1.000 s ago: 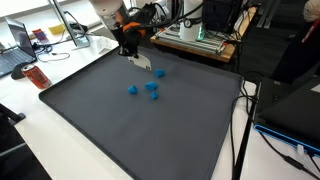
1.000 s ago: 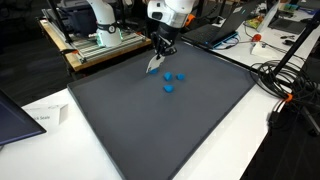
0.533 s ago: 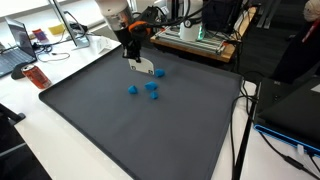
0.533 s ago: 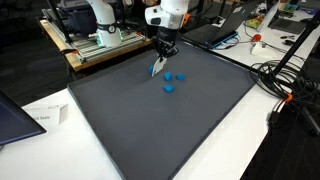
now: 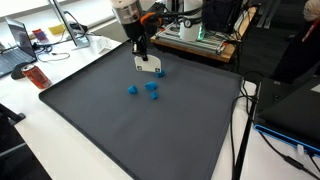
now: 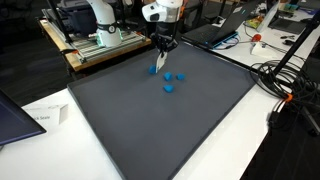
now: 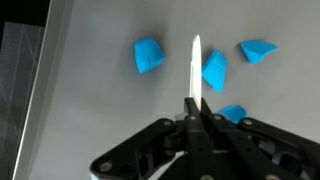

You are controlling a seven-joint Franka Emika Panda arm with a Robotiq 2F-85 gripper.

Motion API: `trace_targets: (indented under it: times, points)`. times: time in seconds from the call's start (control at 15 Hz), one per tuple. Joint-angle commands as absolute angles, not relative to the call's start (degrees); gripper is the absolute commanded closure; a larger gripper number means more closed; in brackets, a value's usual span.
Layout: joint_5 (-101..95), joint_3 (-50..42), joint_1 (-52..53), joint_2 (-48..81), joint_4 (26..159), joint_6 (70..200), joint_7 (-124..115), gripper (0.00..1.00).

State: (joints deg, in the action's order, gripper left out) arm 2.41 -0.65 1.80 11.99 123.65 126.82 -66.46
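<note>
The jaws are pressed together on a thin white card (image 7: 195, 65), which the wrist view shows edge-on as a narrow blade standing straight out from between them. In both exterior views the card hangs below the jaws at the far part of a dark grey mat (image 5: 130, 130), its lower edge held some centimetres above the mat's surface. Four blue blocks lie around the card. In the wrist view one blue block (image 7: 150, 54) sits to the left of the blade with a clear gap, a second block (image 7: 214, 70) lies just beside the blade on the right, a third block (image 7: 232, 113) sits close to the jaws and is partly hidden by their black housing, and a fourth block (image 7: 258, 50) lies farther right. In an exterior view the card (image 5: 147, 68) appears just beside one of the blocks (image 5: 160, 71), while the other three cluster nearer the middle of the mat. The white arm (image 5: 128, 12) comes down from above, and the mat rests on a white desk (image 5: 40, 140).
</note>
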Motion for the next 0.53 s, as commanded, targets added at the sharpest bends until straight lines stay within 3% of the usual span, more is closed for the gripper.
trace_targets:
  times: [0.0, 0.47]
  points:
    - [6.54, 0.08, 1.59, 7.63, 128.93, 130.41, -59.74, 0.99]
    - [9.73, 0.82, 1.81, 3.47, 134.04, 133.22, -48.51, 0.99]
